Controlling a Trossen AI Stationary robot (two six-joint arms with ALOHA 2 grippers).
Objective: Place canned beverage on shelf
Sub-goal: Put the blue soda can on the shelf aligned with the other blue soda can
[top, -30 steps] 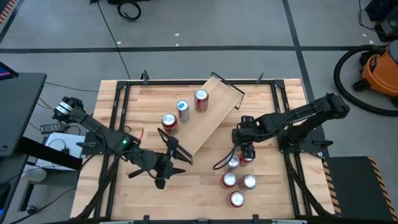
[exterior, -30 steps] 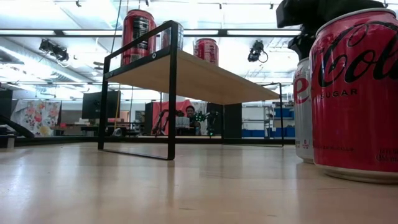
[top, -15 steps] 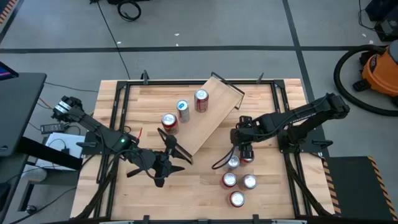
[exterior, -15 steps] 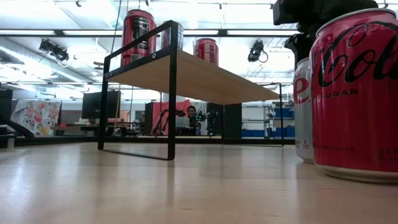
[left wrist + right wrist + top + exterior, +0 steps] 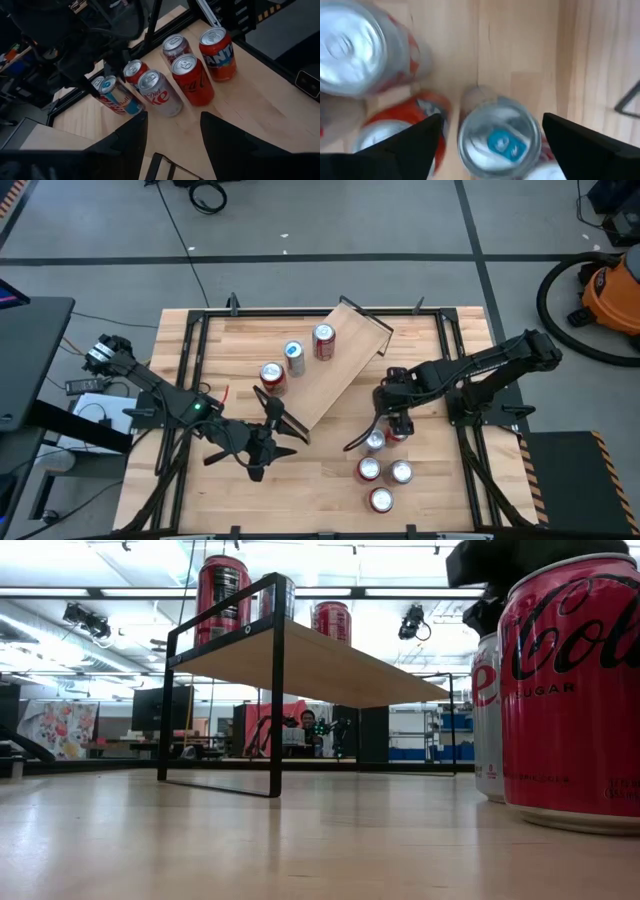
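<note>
The shelf (image 5: 335, 375), a light-wood plank on black end frames, stands slantwise at mid-table with three cans (image 5: 293, 357) upright on top. Several more cans (image 5: 385, 470) stand in a cluster on the tabletop to its right. My right gripper (image 5: 395, 422) hangs over the cluster's far end, pointing down. It is open, with its fingers (image 5: 420, 137) on either side of a silver-topped can with a blue tab (image 5: 500, 135). I cannot tell whether they touch it. My left gripper (image 5: 172, 132) waits open near the shelf's near end (image 5: 285, 442), holding nothing.
The low view shows a red cola can (image 5: 570, 690) and a Diet Coke can (image 5: 487, 720) close up at the right, with the shelf (image 5: 300, 660) beyond. Most of the other cans (image 5: 192, 77) stand apart from the one under my right gripper. Black frame rails (image 5: 200, 360) edge the table.
My right gripper has opened over the far end of the can cluster without shifting from its place. The cans and the shelf stand as before.
</note>
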